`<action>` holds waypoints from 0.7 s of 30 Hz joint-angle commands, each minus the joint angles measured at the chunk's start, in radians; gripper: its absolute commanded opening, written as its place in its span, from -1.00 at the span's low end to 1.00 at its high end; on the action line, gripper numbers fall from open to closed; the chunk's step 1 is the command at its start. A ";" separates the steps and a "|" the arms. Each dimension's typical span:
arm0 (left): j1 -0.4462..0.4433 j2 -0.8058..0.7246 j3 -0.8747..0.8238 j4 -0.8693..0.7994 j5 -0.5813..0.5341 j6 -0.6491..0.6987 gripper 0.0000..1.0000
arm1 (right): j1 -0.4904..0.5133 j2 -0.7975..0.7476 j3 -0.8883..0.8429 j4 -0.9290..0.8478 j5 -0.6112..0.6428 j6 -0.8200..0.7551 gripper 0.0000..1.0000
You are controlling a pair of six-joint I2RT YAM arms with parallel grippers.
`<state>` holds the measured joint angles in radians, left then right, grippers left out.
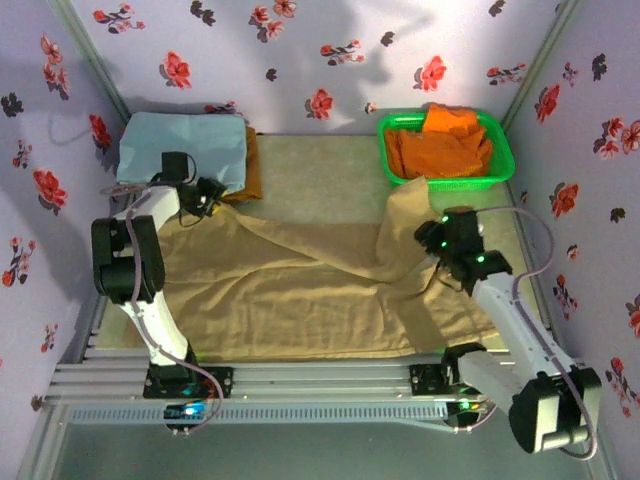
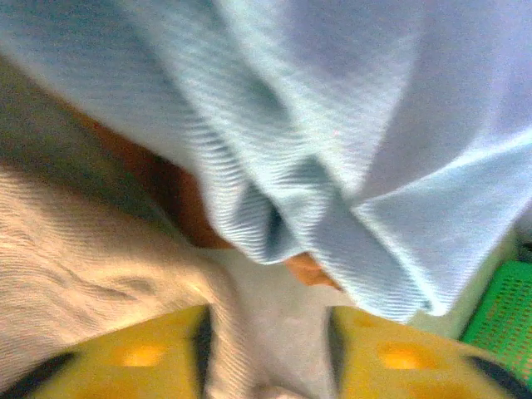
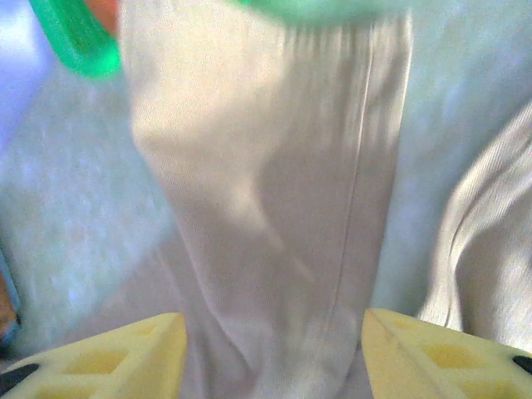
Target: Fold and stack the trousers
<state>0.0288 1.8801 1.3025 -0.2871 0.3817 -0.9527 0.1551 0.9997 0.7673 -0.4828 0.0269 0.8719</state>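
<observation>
The tan trousers [image 1: 290,290] lie spread over most of the table, and one leg [image 1: 405,205] runs up to the green basket. My left gripper [image 1: 207,196] is at the trousers' far-left corner beside the light blue cloth [image 1: 180,145]. Bare table and the tan cloth's edge show through the gap between its yellow fingers [image 2: 141,353]. My right gripper [image 1: 437,243] sits at the raised fold on the right. The leg's cloth [image 3: 274,249] lies loose below its open fingers [image 3: 125,357], reaching toward the basket.
A green basket [image 1: 500,165] of orange garments [image 1: 445,140] stands at the back right. An orange garment [image 1: 253,165] pokes out from under the folded blue cloth at the back left. Flowered walls close in three sides. Bare table shows at the back middle [image 1: 320,170].
</observation>
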 commanded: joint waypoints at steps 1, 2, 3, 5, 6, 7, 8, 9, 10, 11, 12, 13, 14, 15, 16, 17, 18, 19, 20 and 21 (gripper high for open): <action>0.011 -0.038 0.014 -0.024 0.081 0.028 0.28 | -0.123 0.083 0.059 -0.069 -0.005 -0.149 0.03; 0.009 -0.076 -0.007 -0.016 0.093 0.032 0.29 | -0.155 0.121 0.067 -0.037 -0.022 -0.157 -0.29; 0.007 -0.121 -0.041 -0.012 0.094 0.031 0.30 | -0.184 0.165 0.076 -0.001 -0.058 -0.158 -0.81; 0.000 -0.216 -0.137 0.020 0.094 0.022 0.30 | -0.207 0.261 0.106 0.060 -0.114 -0.157 -1.00; -0.002 -0.264 -0.198 0.039 0.094 0.012 0.31 | -0.207 0.320 0.125 0.089 -0.133 -0.157 -1.00; -0.006 -0.304 -0.256 0.059 0.095 0.003 0.32 | -0.206 0.370 0.141 0.116 -0.154 -0.158 -1.00; -0.010 -0.346 -0.327 0.089 0.100 -0.007 0.31 | -0.205 0.430 0.160 0.149 -0.184 -0.153 -1.00; -0.011 -0.380 -0.393 0.113 0.106 -0.015 0.32 | -0.203 0.492 0.183 0.171 -0.209 -0.146 -1.00; -0.013 -0.405 -0.448 0.132 0.107 -0.020 0.32 | -0.201 0.543 0.207 0.173 -0.221 -0.146 -1.00; -0.016 -0.426 -0.509 0.158 0.119 -0.026 0.32 | -0.197 0.598 0.233 0.173 -0.224 -0.149 -1.00; -0.018 -0.441 -0.559 0.179 0.136 -0.029 0.32 | -0.196 0.644 0.251 0.179 -0.223 -0.151 -1.00; -0.019 -0.447 -0.598 0.195 0.146 -0.033 0.32 | -0.195 0.679 0.260 0.189 -0.221 -0.154 -1.00; -0.021 -0.452 -0.634 0.214 0.159 -0.032 0.33 | -0.195 0.714 0.275 0.186 -0.213 -0.157 -1.00; -0.020 -0.452 -0.666 0.228 0.166 -0.029 0.33 | -0.195 0.745 0.289 0.172 -0.197 -0.159 -1.00; -0.021 -0.450 -0.688 0.233 0.166 -0.028 0.34 | -0.196 0.768 0.299 0.157 -0.184 -0.158 -1.00; -0.021 -0.450 -0.709 0.243 0.167 -0.028 0.35 | -0.201 0.787 0.307 0.134 -0.169 -0.149 -1.00; -0.020 -0.447 -0.723 0.249 0.168 -0.027 0.36 | -0.205 0.797 0.305 0.122 -0.158 -0.138 -1.00; -0.021 -0.444 -0.736 0.264 0.168 -0.033 0.37 | -0.213 0.802 0.296 0.110 -0.145 -0.122 -1.00; -0.021 -0.441 -0.751 0.286 0.168 -0.047 0.38 | -0.223 0.799 0.282 0.103 -0.136 -0.105 -1.00; -0.023 -0.437 -0.764 0.314 0.168 -0.065 0.39 | -0.236 0.792 0.266 0.093 -0.120 -0.092 -1.00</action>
<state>0.0128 1.4292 0.5694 -0.0620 0.5282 -0.9798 -0.0536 1.7958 1.0439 -0.3428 -0.1490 0.7437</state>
